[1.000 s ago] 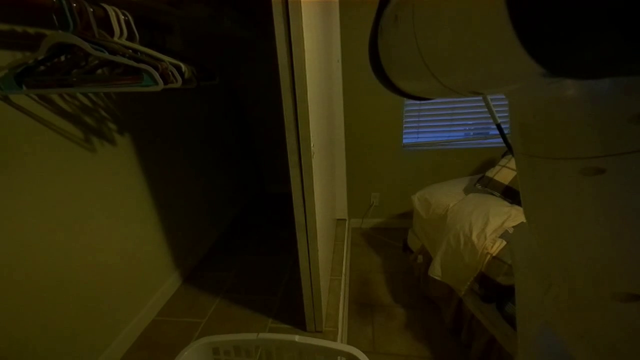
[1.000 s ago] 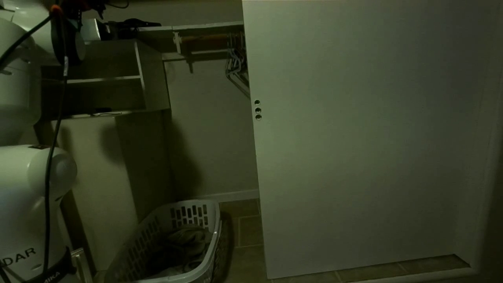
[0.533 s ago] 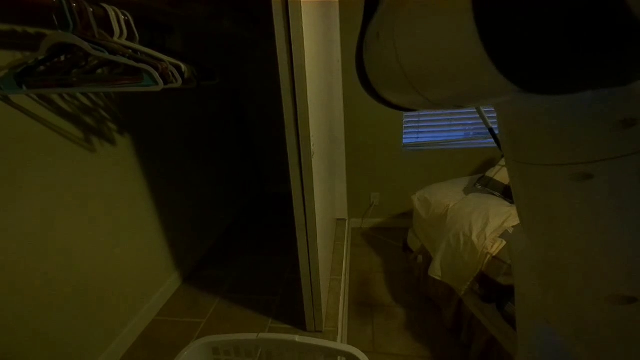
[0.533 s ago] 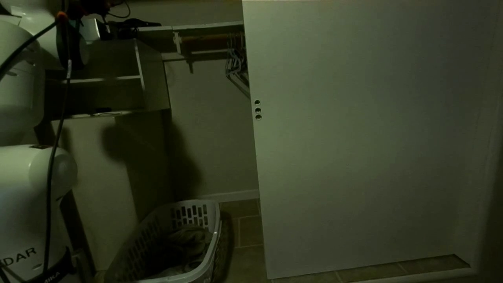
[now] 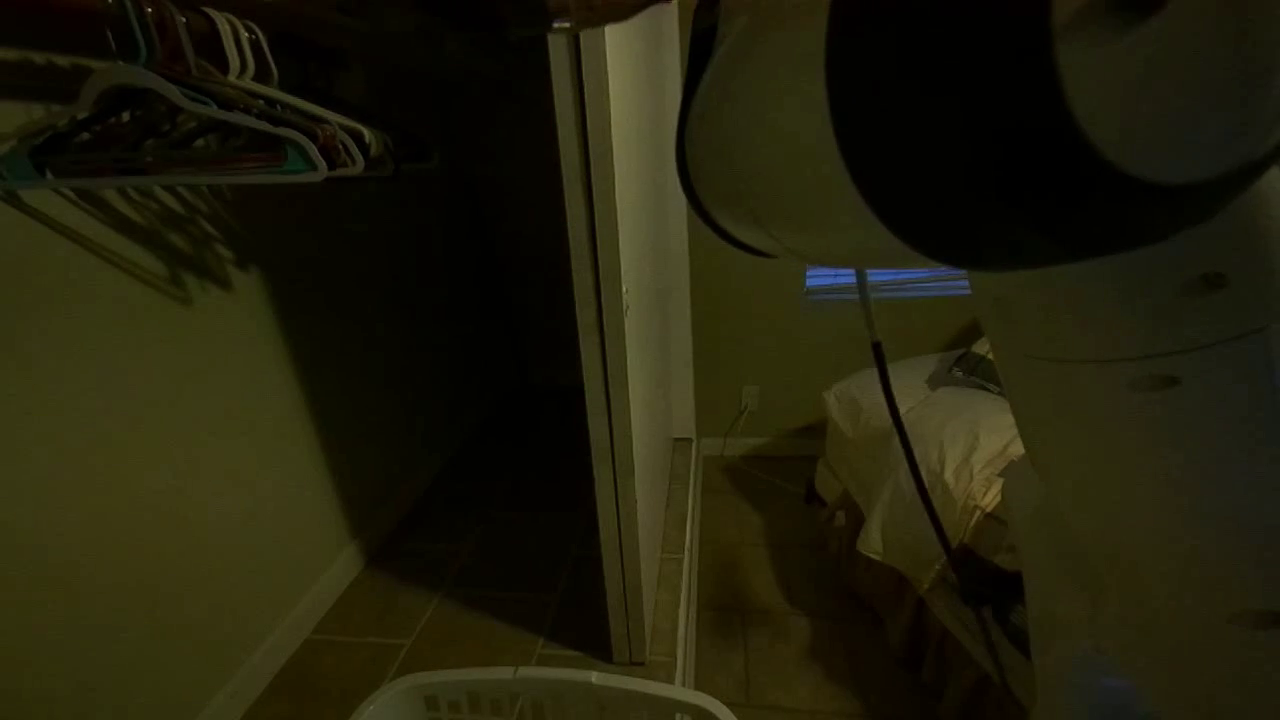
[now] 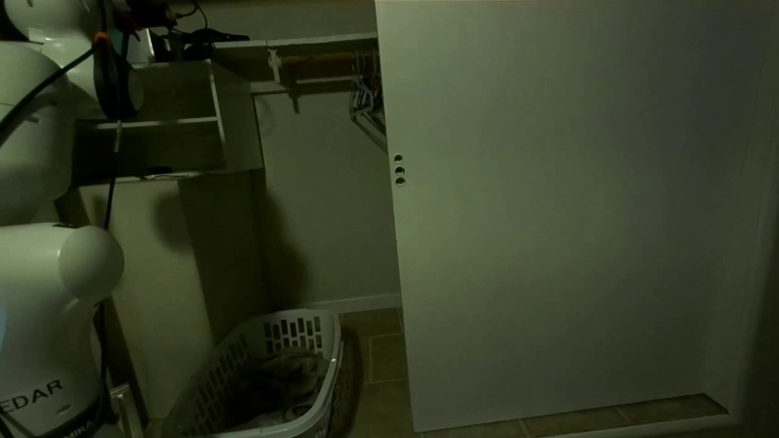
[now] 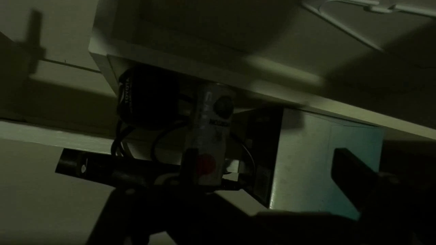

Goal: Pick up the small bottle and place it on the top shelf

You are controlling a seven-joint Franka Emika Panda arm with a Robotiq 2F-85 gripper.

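small bottle (image 7: 218,129) at the top shelf (image 7: 354,110), gripper (image 7: 267,160) spread: grasp probably not yet made, still approaching

in an exterior view, an arm link (image 5: 755,150) hangs before the window blind (image 5: 900,284); the bottle cannot be made out. in an exterior view, dark clutter (image 6: 198,52) crowds the shelf level; the bottle cannot be told from it. in the wrist view, apparently inverted, the fingers (image 7: 352,175) stand wide apart, one overlapping the bottle's side; contact cannot be told. the bottle appears upright, between a black toyota-lettered item (image 7: 146,98) and a white-and-teal box (image 7: 313,163). a grasp not yet made remains the more likely reading.
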